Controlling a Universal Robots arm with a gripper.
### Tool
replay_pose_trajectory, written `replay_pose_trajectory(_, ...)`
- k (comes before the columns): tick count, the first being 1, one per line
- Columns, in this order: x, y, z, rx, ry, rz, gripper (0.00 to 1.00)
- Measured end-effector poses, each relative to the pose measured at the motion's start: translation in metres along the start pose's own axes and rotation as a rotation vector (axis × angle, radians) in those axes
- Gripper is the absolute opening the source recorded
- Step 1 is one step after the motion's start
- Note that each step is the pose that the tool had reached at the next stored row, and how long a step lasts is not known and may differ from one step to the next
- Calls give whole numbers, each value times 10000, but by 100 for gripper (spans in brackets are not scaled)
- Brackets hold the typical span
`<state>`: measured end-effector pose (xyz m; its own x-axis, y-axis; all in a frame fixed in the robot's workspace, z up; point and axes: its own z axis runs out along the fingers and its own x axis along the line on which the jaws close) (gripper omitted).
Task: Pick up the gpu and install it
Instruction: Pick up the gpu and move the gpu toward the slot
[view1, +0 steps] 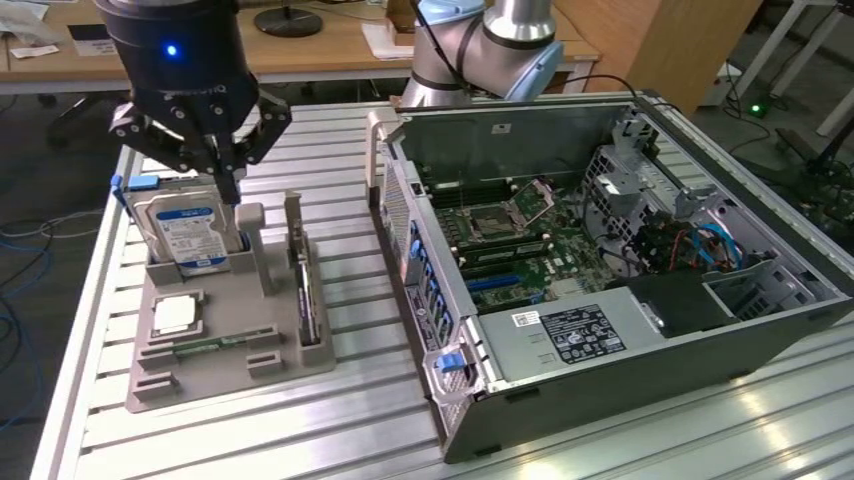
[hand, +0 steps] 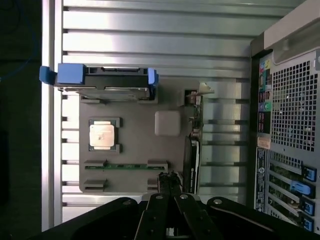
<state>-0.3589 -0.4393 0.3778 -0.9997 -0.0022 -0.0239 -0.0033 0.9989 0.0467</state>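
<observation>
Shiny ribbed metal table (view1: 267, 440)

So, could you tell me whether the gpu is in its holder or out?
In: the gpu stands on edge in a slot of the grey holder; the shut gripper is apart from it.

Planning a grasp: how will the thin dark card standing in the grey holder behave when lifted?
The thin dark circuit card is probably stiff and light, being a flat board. Standing on edge in the grey slotted holder, it would likely tip once freed.
</observation>
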Motion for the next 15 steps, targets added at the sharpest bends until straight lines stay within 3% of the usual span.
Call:
replay_pose_trajectory(4,0,-79,24,0,0,0,11)
replay_pose_trajectory(5,-10,-139,53,0,3,0,11)
replay_pose_trajectory(15,-40,-139,57,0,0,0,11)
